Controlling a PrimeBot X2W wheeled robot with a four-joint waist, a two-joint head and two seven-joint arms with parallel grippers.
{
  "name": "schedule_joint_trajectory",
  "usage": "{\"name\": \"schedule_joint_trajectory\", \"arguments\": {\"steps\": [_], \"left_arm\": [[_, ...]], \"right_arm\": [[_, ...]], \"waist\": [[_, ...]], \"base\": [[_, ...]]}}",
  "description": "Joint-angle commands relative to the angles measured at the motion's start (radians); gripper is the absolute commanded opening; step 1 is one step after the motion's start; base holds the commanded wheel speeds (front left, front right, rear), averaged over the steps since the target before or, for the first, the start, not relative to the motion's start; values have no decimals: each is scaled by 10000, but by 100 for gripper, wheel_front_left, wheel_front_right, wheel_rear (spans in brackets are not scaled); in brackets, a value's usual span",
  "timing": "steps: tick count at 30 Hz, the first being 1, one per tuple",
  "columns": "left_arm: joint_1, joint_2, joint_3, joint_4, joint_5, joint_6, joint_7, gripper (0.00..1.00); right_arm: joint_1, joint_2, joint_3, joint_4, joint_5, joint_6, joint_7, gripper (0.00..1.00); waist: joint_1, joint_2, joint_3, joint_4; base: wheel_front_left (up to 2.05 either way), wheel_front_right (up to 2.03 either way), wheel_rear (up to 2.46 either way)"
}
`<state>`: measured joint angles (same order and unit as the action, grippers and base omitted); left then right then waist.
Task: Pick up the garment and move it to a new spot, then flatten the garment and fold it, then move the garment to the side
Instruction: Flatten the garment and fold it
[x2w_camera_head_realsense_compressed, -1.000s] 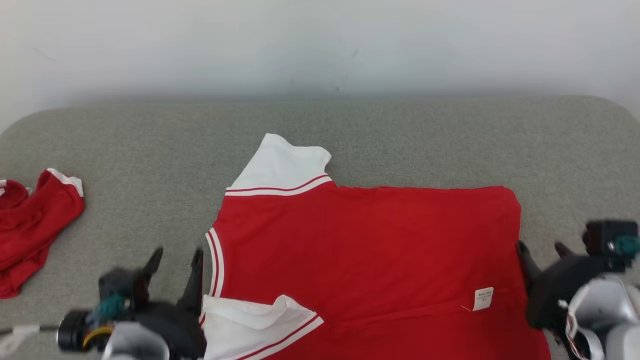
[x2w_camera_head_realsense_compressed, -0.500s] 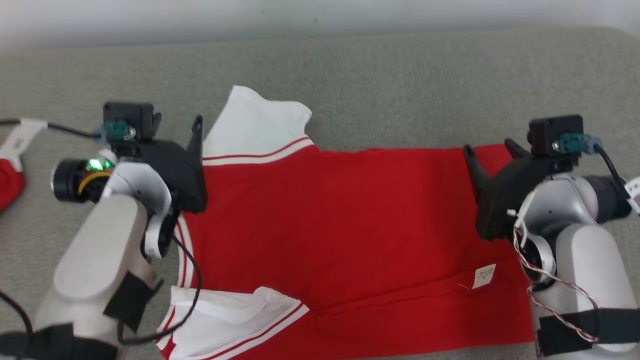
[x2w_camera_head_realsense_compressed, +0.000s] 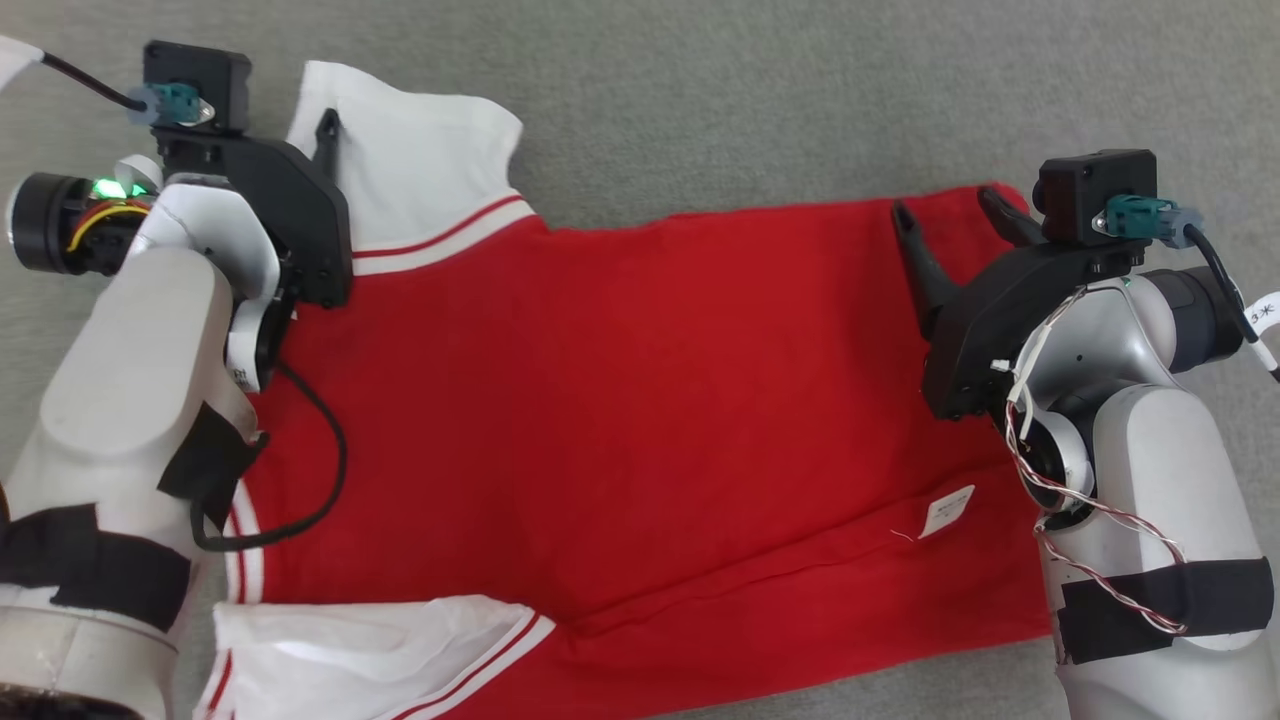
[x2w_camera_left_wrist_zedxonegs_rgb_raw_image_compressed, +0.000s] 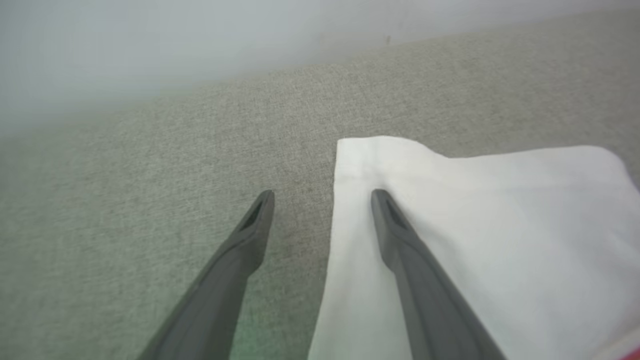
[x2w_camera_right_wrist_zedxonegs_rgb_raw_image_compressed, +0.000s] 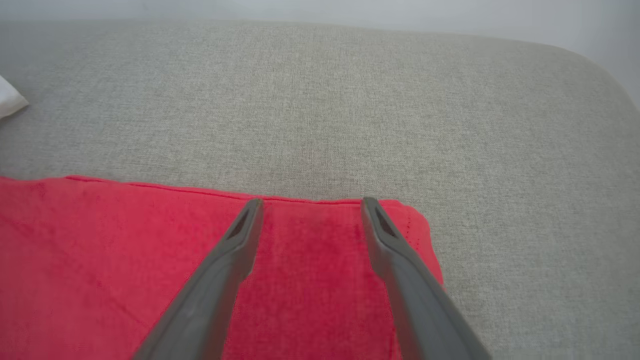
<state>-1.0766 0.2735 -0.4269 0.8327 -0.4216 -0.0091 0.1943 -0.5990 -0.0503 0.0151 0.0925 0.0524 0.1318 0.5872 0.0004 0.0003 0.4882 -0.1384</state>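
Note:
The garment (x2w_camera_head_realsense_compressed: 620, 400) is a red shirt with white sleeves, spread flat on the grey padded surface (x2w_camera_head_realsense_compressed: 720, 90). My left gripper (x2w_camera_head_realsense_compressed: 290, 115) hovers open over the far white sleeve (x2w_camera_head_realsense_compressed: 410, 180). In the left wrist view the left gripper (x2w_camera_left_wrist_zedxonegs_rgb_raw_image_compressed: 322, 195) straddles the sleeve's (x2w_camera_left_wrist_zedxonegs_rgb_raw_image_compressed: 475, 225) side edge, one finger over white cloth and one over bare grey. My right gripper (x2w_camera_head_realsense_compressed: 945, 203) stands open above the far right corner of the red cloth. In the right wrist view the right gripper's (x2w_camera_right_wrist_zedxonegs_rgb_raw_image_compressed: 310, 202) tips reach the garment's (x2w_camera_right_wrist_zedxonegs_rgb_raw_image_compressed: 100, 260) far edge. Nothing sits between either pair of fingers.
A second white sleeve (x2w_camera_head_realsense_compressed: 370, 650) lies crumpled at the near left. A small white label (x2w_camera_head_realsense_compressed: 947, 511) sticks out near the right hem. Bare grey surface (x2w_camera_right_wrist_zedxonegs_rgb_raw_image_compressed: 320, 100) stretches beyond the garment to a pale wall, and its rounded corner (x2w_camera_right_wrist_zedxonegs_rgb_raw_image_compressed: 595, 65) lies far right.
The head camera has tilted down and closer. Both arms have reached forward from the near edge to the garment's far edge, fingers staying open. The garment itself lies as before.

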Motion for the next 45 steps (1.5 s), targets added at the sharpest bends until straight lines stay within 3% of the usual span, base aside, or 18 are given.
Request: {"name": "schedule_joint_trajectory", "arguments": {"steps": [1,9,10,11,12,19,26,37,45], "left_arm": [[-215,42,-11,226,87,69,-133,100],[-549,-232,-276,1255,33,-281,-109,97],[-573,-268,-319,1361,38,-293,-49,68],[-595,-297,-344,1473,38,-286,-2,13],[-599,-319,-375,1590,35,-289,48,0],[-668,-788,-550,1836,54,-168,-110,0],[-773,-1386,-758,2042,121,21,-759,0],[-1121,-1885,-875,2604,-131,-74,-1214,0],[-1313,-1948,-935,2933,-252,-171,-1475,0]], "right_arm": [[-95,-1,25,27,71,-23,-82,100],[33,-1,-217,-91,1,-25,-92,100],[29,-2,-207,-96,-3,-23,-80,100],[19,-2,-193,-99,-14,-23,-48,100],[-3,-1,-175,-102,-43,-23,-5,100],[-216,-130,-547,-182,-941,-23,243,100],[-387,-1477,-530,392,-1999,-23,558,100],[-1132,-1942,-90,1938,-1305,-23,1013,100],[-1043,-2033,-443,1293,-802,-23,812,100]], "waist": [[-4,-3,411,-397],[-4,-3,407,-383],[-4,-3,405,-376],[-4,-3,401,-367],[-4,-3,395,-353],[-4,-3,378,3],[-4,-3,206,510],[-4,-3,85,805],[-4,-3,-41,818]], "base": [[0,0,0],[0,0,0],[0,0,0],[0,0,0],[0,0,0],[0,0,0],[0,0,0],[0,0,0],[0,0,0]]}}
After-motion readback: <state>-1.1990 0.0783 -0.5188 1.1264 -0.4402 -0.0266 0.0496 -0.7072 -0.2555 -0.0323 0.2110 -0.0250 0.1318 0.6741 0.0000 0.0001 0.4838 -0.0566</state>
